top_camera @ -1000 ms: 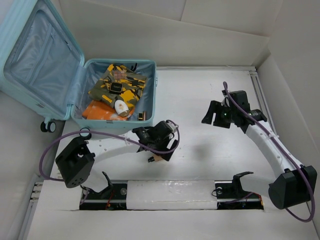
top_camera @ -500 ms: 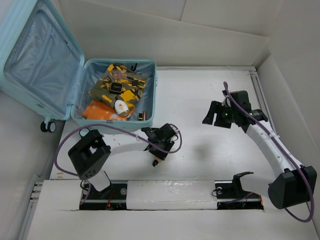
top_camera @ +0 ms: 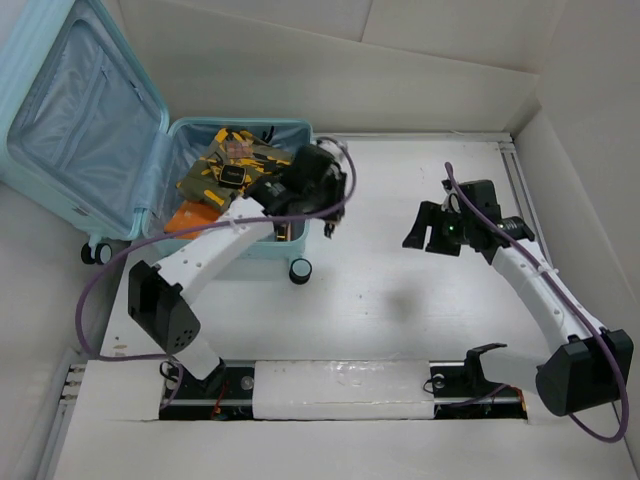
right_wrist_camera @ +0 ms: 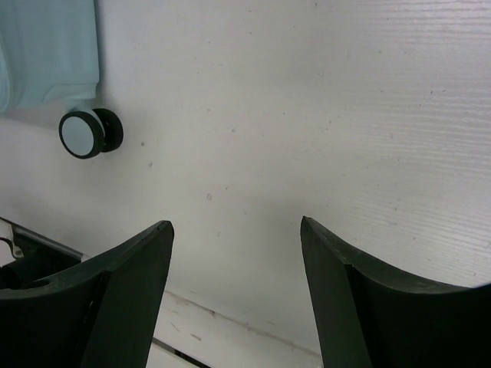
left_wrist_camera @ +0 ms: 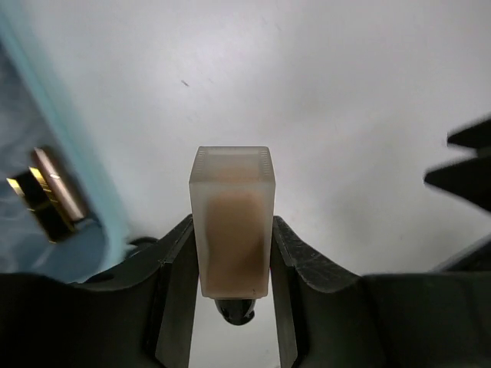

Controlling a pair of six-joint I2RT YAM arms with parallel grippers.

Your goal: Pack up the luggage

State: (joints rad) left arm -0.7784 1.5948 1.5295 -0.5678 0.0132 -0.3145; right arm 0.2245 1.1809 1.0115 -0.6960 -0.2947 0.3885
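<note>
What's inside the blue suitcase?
In the suitcase lie a camouflage cloth, something orange and a gold-and-black tube. The left arm covers part of the rest, so whatever lies under it cannot be seen.

Bright even light (soft shadows), blurred close-ups

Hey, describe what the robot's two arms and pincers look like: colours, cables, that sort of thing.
The left arm and right arm both have white links with boxy black joint housings, and a purple cable loops loosely along each. The left pincer and right pincer each have two matte black fingers with broad, tapered tips. No sleeves or readable markings show.
</note>
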